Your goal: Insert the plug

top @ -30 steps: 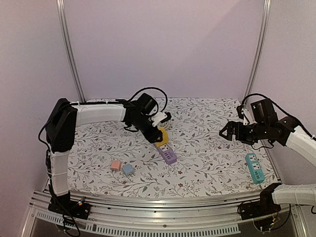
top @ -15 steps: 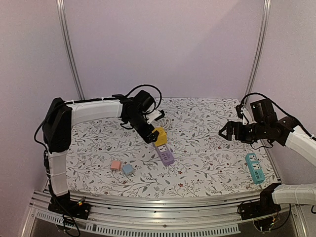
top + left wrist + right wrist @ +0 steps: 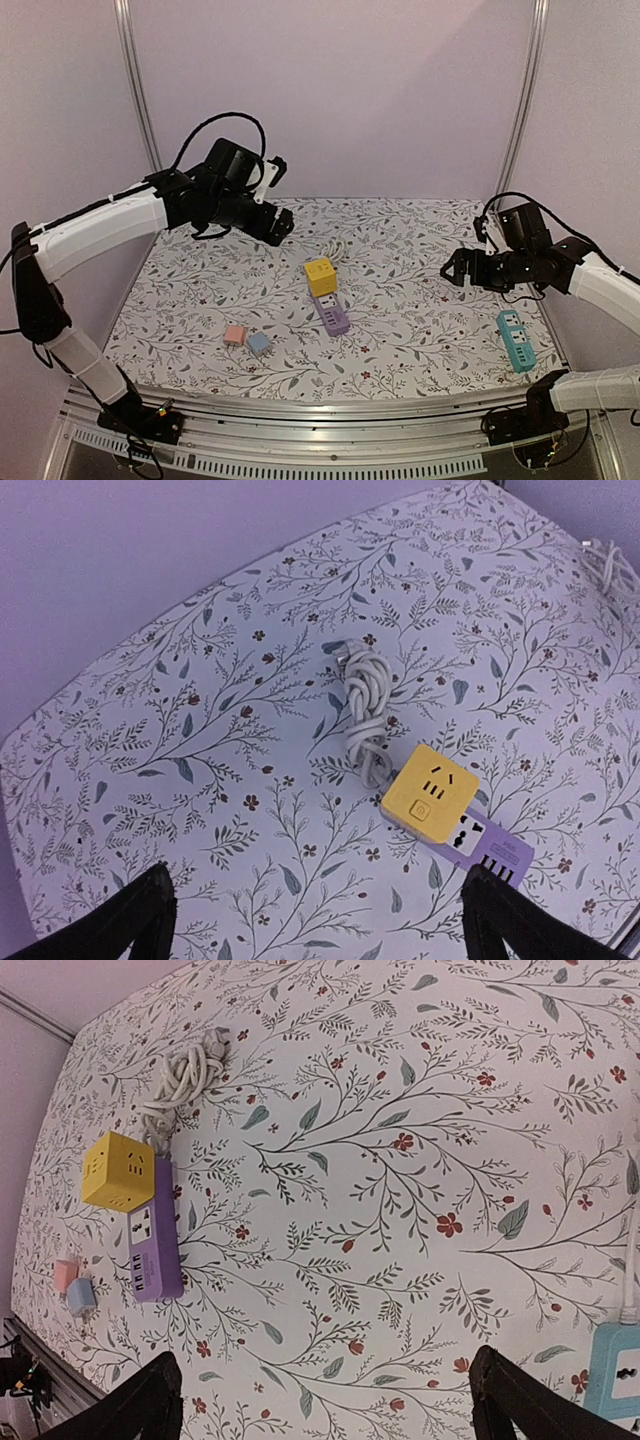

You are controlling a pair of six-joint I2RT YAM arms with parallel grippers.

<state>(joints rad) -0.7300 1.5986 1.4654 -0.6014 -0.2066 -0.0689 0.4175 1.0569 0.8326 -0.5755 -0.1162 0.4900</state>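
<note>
Two claws, both spread wide and holding nothing; you can check that in each wrist view. Left claw (image 3: 281, 226) hangs above the surface a little left of centre, up clear of the yellow cube plug (image 3: 320, 275). That plug sits on the far end of the purple power strip (image 3: 334, 319), mid-surface, with the coiled white cord (image 3: 336, 248) just behind it. Right claw (image 3: 453, 270) hovers at right, near the teal power strip (image 3: 514, 340).

Your plug (image 3: 320, 276) is yellow, the power strip (image 3: 334, 320) purple, the cord (image 3: 368, 685) white. Your table (image 3: 420, 330) shows grey vines with red flowers.
</note>
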